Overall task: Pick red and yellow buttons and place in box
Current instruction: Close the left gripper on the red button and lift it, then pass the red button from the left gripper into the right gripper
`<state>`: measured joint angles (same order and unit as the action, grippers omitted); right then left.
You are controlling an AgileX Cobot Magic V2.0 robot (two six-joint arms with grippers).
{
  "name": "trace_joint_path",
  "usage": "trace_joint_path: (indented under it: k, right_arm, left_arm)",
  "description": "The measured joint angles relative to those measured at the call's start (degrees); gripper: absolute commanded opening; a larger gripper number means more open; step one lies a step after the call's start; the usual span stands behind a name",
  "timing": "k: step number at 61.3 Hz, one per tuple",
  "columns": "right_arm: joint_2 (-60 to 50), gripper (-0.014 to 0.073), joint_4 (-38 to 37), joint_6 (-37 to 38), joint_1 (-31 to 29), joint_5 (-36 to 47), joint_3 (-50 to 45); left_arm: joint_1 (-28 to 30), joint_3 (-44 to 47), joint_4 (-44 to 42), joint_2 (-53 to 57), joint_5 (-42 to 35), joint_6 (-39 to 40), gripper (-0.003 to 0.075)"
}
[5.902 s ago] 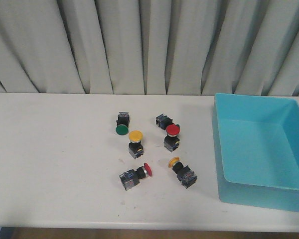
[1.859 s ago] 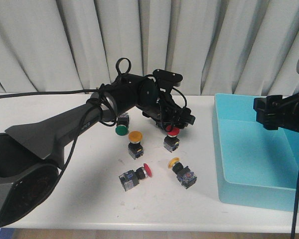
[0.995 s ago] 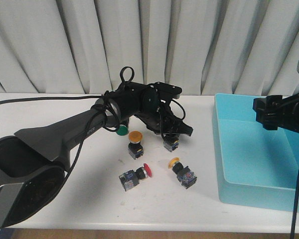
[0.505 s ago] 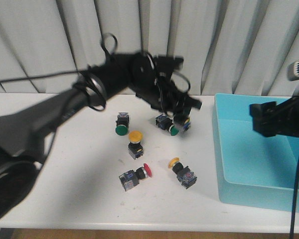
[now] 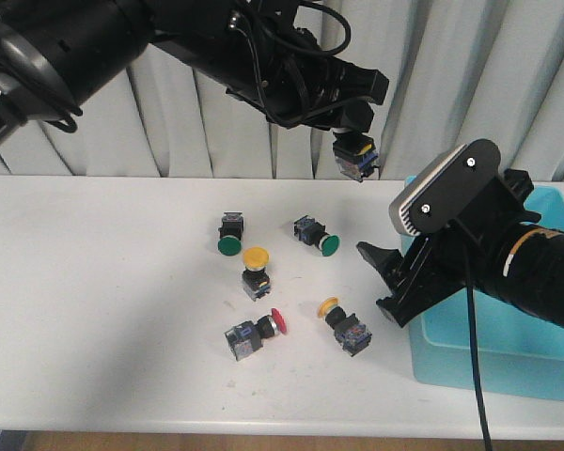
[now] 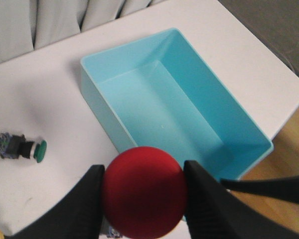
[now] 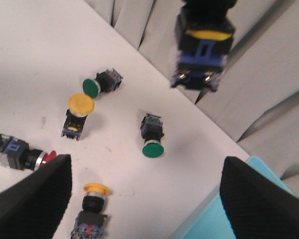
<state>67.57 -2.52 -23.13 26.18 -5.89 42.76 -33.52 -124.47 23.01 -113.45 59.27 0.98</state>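
- The left gripper is high in the upper middle of the front view, and its two fingers are closed tight on a red button; in the left wrist view the round red cap fills the space between them.
- In the front view this red button hangs with its blue-grey body below the claw, in front of the curtain and well above the table.
- The box is a turquoise bin; in the front view it sits at the right edge of the frame, mostly hidden behind the right arm.
- The right gripper is well above the table at the centre right of the front view, near the left wall of the box. Its fingers stand wide apart and hold nothing.
- On the table in the middle of the front view lie a second red button, a standing yellow button, a fallen yellow button and two green buttons.
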Motion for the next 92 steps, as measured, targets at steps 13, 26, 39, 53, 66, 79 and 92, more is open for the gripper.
trace_joint_path:
  k: [13, 26, 39, 53, 66, 79, 92]
  right_arm:
    - [0.0, 0.0582, 0.06, -0.07, 0.0, 1.82, 0.0]
    - [0.0, 0.0582, 2.52, 0.15, 0.0, 4.45, 0.0]
    - [0.0, 0.0533, 4.37, 0.15, 0.0, 7.34, 0.0]
    - [0.0, 0.0129, 8.11, 0.15, 0.0, 7.34, -0.18]
    - [0.02, -0.0007, 9.15, 0.37, -0.05, 7.58, -0.18]
    - [0.02, -0.0004, 8.88, 0.1, -0.11, 8.24, -0.25]
    - [0.02, -0.0003, 8.83, 0.16, -0.11, 8.5, -0.3]
  left_arm:
    - [-0.39, 0.0, 2.45, 0.25, 2.8, 0.0, -0.0006]
    - [-3.2, 0.0, 2.79, 0.25, 3.21, 0.0, -0.0006]
    - [-6.29, 0.0, 3.59, 0.25, 3.7, 0.16, -0.0006]
    - [-6.7, 0.0, 3.66, 0.32, 3.53, 0.42, 0.0005]
    - [-6.75, 0.0, 3.61, 0.32, 3.91, 0.02, 0.0085]
    - [-6.8, 0.0, 3.54, 0.44, 3.45, -3.39, 0.0264]
    - [-6.92, -0.1, 0.95, 0.88, 1.29, -6.63, 0.046]
